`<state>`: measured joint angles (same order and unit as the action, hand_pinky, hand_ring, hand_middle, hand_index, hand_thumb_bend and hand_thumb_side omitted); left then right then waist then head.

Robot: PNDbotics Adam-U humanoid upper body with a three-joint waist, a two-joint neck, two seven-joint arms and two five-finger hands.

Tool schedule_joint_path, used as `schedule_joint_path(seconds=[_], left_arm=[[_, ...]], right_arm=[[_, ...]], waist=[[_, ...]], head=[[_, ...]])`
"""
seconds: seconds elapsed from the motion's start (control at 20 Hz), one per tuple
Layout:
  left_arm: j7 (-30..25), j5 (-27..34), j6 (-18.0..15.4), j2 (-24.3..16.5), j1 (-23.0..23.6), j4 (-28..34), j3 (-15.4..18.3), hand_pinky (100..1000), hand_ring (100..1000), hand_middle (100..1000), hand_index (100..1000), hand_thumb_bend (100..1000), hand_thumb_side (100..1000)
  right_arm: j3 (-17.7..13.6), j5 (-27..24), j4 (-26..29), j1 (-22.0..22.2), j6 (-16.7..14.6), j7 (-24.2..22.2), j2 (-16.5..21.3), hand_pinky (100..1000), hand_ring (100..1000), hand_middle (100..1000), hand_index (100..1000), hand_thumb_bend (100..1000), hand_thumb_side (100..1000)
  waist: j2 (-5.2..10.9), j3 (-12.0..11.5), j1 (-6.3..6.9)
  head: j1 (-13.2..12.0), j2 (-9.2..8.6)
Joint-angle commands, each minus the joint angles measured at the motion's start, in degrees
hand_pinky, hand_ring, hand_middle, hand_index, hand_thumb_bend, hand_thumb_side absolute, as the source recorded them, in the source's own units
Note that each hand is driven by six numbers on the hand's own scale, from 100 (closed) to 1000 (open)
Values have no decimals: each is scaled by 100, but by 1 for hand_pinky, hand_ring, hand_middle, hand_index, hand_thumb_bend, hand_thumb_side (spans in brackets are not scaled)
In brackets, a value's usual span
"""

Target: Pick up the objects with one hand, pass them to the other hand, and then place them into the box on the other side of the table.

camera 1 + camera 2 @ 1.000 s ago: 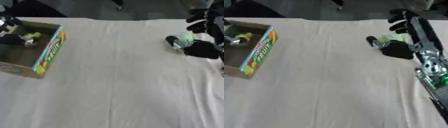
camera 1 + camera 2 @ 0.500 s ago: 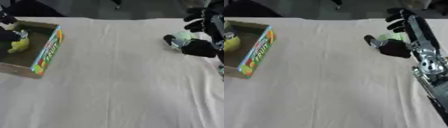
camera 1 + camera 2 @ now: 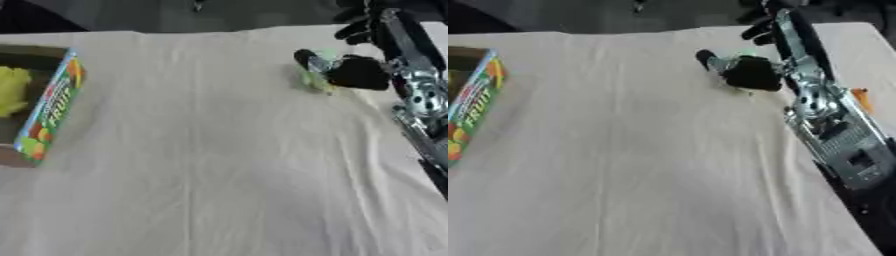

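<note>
A cardboard box (image 3: 54,105) with fruit printing stands at the table's left edge, and a yellow-green object (image 3: 10,91) lies inside it. At the far right my right hand (image 3: 752,74) hovers above the cloth with its thumb stretched left and its fingers spread toward the table's far edge. A pale green object (image 3: 315,77) lies on the cloth behind the thumb and palm; the hand hides part of it. My left hand shows in neither view.
A white cloth (image 3: 210,165) covers the table. My right forearm (image 3: 833,130), silver and black, runs down the right side. A small orange thing (image 3: 861,98) lies beside it. Dark floor lies past the far edge.
The camera has turned right, shifting the box leftward. My left hand, earlier over the box, has left the views; the yellow-green object now lies in the box. The right hand stays by the pale green object.
</note>
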<state>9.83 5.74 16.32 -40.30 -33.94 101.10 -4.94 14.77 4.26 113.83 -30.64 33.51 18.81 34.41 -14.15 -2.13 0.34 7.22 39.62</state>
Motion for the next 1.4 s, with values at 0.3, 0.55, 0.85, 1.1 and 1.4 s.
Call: schedule_joint_path(seconds=[0.3, 0.55, 0.85, 1.1, 1.4], left_arm=[[273, 309, -18, 161, 210, 182, 315, 602, 706, 580, 653, 312, 427], [343, 364, -68, 182, 271, 164, 328, 602, 706, 581, 654, 313, 428], [353, 398, -133, 192, 305, 185, 317, 605, 707, 582, 655, 313, 434], [316, 377, -119, 188, 320, 158, 301, 607, 710, 585, 657, 315, 443], [262, 336, -76, 160, 321, 116, 291, 609, 712, 588, 660, 315, 452]], right_arm=[[-543, -41, 76, 582, 488, 579, 463, 752, 695, 689, 827, 591, 195], [-786, -259, -43, 833, 899, 788, 778, 757, 707, 702, 829, 595, 206], [-1016, -374, -389, 888, 1148, 815, 1059, 772, 733, 730, 838, 601, 220], [-1150, -320, -590, 915, 1364, 577, 1287, 787, 754, 753, 845, 607, 236], [-1297, -378, -951, 959, 1625, 109, 1647, 796, 770, 770, 852, 624, 254]], waist=[[26, 24, -24], [21, 23, -40], [11, 27, -54], [9, 35, -67], [15, 49, -83]], head=[[365, -115], [581, -168], [779, -220], [800, -224], [765, -213]])
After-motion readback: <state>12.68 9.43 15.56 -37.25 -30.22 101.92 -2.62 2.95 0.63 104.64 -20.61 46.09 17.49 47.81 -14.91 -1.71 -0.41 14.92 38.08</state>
